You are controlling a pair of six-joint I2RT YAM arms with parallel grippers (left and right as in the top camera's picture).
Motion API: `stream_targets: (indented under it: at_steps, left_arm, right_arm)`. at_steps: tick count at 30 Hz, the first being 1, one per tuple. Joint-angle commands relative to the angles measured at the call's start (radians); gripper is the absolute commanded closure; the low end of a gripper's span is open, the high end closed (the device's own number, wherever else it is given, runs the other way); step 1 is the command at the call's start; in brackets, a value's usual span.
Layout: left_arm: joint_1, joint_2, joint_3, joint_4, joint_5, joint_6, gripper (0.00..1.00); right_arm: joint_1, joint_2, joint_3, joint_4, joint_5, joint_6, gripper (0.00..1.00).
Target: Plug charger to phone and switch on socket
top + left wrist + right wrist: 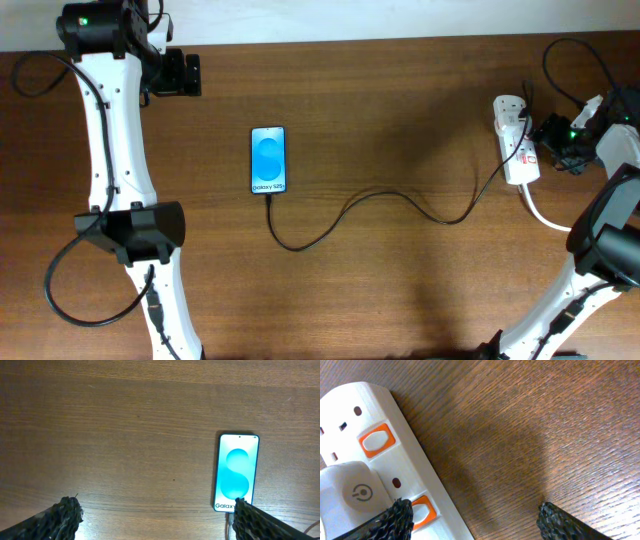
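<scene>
The phone (268, 160) lies on the table with its blue screen up; it also shows in the left wrist view (236, 472). The black charger cable (380, 200) runs from the phone's bottom edge to the white socket strip (514, 140) at the right. Its plug sits at the phone's bottom edge (228, 517). My left gripper (155, 517) is open and empty, above the table left of the phone. My right gripper (475, 520) is open, one finger over an orange switch (422, 510) of the socket (380, 460), where a white adapter (355, 492) is plugged in.
A thick white cord (545, 215) leaves the socket toward the right arm. The table's far edge meets a pale wall (350, 20). The arm bases stand at the front left (140, 235) and front right (600, 245).
</scene>
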Motion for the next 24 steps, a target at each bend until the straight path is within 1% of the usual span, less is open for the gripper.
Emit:
stream_targets:
  at_steps: [1, 9, 17, 23, 24]
  left_arm:
    - [0.006, -0.001, 0.004, -0.001, -0.011, 0.015, 0.01]
    - [0.006, -0.001, 0.004, -0.001, -0.011, 0.015, 0.01]
    - [0.006, -0.001, 0.004, -0.001, -0.011, 0.015, 0.0]
    - [0.006, -0.001, 0.004, -0.001, -0.011, 0.015, 0.01]
    - [0.006, -0.001, 0.004, -0.001, -0.011, 0.015, 0.01]
  right_arm:
    - [0.042, 0.014, 0.003, -0.028, 0.001, -0.02, 0.18]
    - [0.051, 0.014, 0.0, -0.067, 0.002, -0.02, 0.18]
    - [0.048, 0.014, -0.026, -0.066, 0.027, -0.019, 0.18]
    - [-0.013, -0.037, 0.053, -0.126, 0.027, 0.016, 0.17]
    - [-0.024, -0.057, 0.066, -0.128, 0.027, 0.018, 0.14]
